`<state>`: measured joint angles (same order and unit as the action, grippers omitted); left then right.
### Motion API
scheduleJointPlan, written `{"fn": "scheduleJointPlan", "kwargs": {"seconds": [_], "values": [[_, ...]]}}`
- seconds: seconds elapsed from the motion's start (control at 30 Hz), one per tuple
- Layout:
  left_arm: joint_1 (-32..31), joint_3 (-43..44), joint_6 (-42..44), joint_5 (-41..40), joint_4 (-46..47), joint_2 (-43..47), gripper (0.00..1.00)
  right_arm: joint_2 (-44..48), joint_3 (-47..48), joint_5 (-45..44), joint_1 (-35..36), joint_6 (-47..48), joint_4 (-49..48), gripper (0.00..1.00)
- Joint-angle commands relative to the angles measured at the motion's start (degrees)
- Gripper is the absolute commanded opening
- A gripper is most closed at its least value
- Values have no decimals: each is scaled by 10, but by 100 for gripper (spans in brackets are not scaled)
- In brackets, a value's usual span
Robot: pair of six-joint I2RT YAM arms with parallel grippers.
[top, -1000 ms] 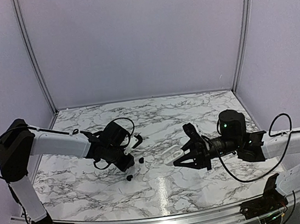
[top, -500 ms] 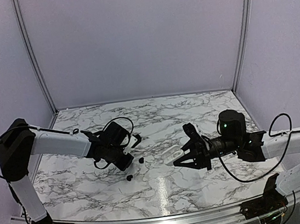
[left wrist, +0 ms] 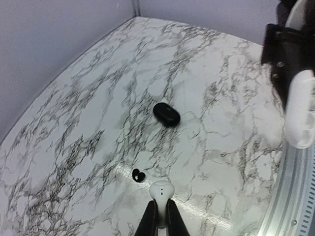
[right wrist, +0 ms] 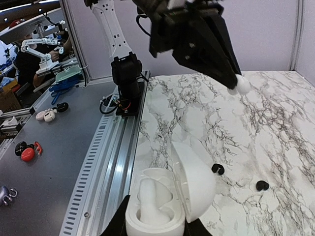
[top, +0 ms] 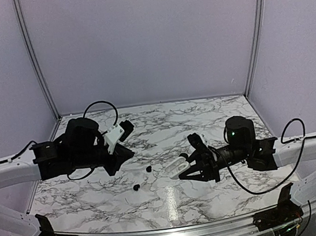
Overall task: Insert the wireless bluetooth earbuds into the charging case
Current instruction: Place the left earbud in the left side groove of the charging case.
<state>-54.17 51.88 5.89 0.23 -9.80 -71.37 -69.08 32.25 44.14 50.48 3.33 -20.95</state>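
Observation:
The charging case (right wrist: 162, 216) is white with its lid (right wrist: 194, 182) hinged open. My right gripper (right wrist: 157, 225) is shut on its base and holds it above the table; it also shows in the top view (top: 179, 166). One white earbud (right wrist: 150, 194) stands in the case. My left gripper (left wrist: 161, 201) is shut on a second white earbud (left wrist: 162, 190) and holds it high above the table. In the right wrist view that earbud (right wrist: 241, 84) hangs up and to the right of the case, apart from it. In the top view the left gripper (top: 129, 152) is left of the case.
A glossy black oval (left wrist: 166, 113) and a smaller black piece (left wrist: 138, 175) lie on the marble table (left wrist: 231, 123) between the arms, also in the top view (top: 148, 168) (top: 136, 187). The metal rail (right wrist: 113, 162) runs along the near edge.
My left arm has lifted off the table and pulled back to the left, away from the black pieces. My right gripper has shifted a little left with the case.

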Motion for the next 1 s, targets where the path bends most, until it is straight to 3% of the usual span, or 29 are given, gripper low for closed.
{"fn": "scheduleJointPlan", "kwargs": {"seconds": [0.0, 0.37, 0.97], "values": [[-71, -18, 32, 26, 15, 61, 0, -21, 39, 4, 20, 14, 2, 0], [-182, -1, 34, -27, 47, 48, 0, -48, 78, -15, 26, 11, 26, 0], [-196, 36, 40, -69, 57, -25, 0, -68, 94, -24, 42, 14, 43, 0]]}}
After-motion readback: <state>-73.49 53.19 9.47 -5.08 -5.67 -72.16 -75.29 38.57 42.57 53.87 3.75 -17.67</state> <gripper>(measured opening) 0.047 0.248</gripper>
